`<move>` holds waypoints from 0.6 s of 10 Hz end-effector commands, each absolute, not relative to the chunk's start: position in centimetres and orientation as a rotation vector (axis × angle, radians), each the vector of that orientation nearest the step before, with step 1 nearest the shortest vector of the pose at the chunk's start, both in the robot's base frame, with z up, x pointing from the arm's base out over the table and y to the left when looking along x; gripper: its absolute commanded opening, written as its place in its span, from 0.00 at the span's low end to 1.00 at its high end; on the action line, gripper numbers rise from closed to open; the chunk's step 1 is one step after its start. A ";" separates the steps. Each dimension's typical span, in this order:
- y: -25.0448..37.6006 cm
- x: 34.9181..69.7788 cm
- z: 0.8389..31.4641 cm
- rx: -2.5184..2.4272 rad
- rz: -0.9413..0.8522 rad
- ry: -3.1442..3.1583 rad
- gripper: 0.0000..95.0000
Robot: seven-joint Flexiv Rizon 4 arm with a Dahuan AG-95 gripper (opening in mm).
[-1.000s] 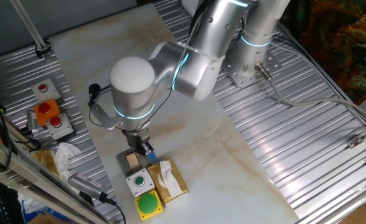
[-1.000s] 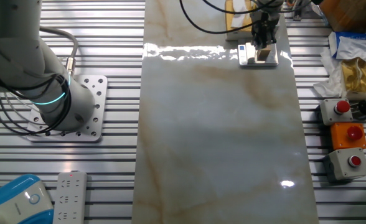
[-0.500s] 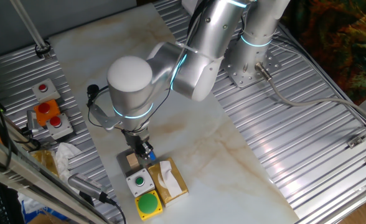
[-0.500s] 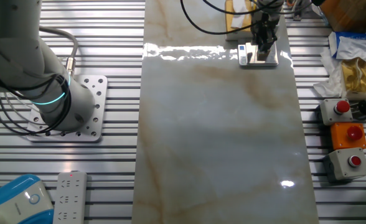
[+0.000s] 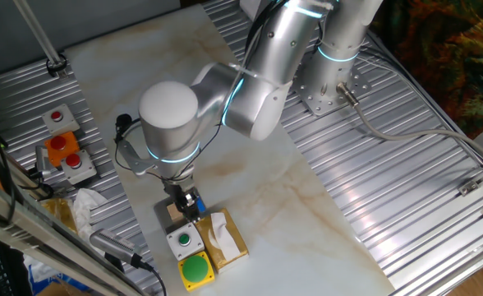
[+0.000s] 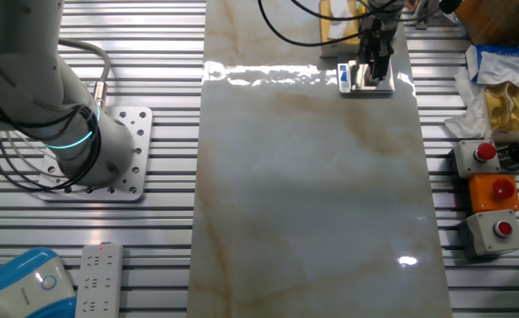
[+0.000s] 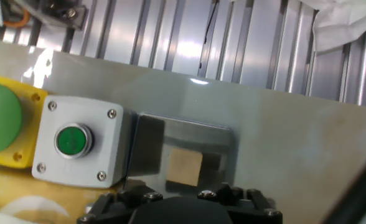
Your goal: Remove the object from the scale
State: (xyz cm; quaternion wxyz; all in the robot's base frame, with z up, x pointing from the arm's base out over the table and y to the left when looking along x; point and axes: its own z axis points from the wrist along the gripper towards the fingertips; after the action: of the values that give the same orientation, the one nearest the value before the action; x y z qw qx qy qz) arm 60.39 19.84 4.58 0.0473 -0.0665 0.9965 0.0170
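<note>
In one fixed view, the silver arm [image 5: 225,90] bends down toward the lower left of the frame, and its pincer [image 5: 181,205] hangs directly over the scale [image 5: 164,213], a small dark platform on the marble tabletop [image 5: 250,189]. The wooden cube [image 5: 173,213] shows as a tan patch on the scale, just under the fingers. Just below sit a grey box with a green button [image 5: 182,240], a yellow box with a big green button [image 5: 195,270] and a yellow-brown tissue box [image 5: 225,237].

In the other fixed view, the pincer [image 6: 373,66] stands at the top of the frame, right of centre, over the scale [image 6: 365,81]; the cube is hidden behind the fingers. Red-button boxes [image 6: 489,190] line the right edge.

In the hand view, the cube [image 7: 184,167] lies on the scale [image 7: 189,140] at lower centre, beside the grey button box [image 7: 77,142]. The fingertips are outside the frame, but the pincer is apart.
</note>
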 end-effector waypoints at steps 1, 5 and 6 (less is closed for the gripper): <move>19.5 60.8 3.7 -0.221 0.044 3.032 1.00; 19.3 61.2 2.9 -0.211 0.041 3.021 0.80; 19.2 61.4 2.6 -0.208 0.044 3.017 0.80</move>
State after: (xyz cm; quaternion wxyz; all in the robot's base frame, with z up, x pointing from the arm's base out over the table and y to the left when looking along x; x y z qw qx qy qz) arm 61.68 19.31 2.58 0.0621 -0.0679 0.9956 0.0147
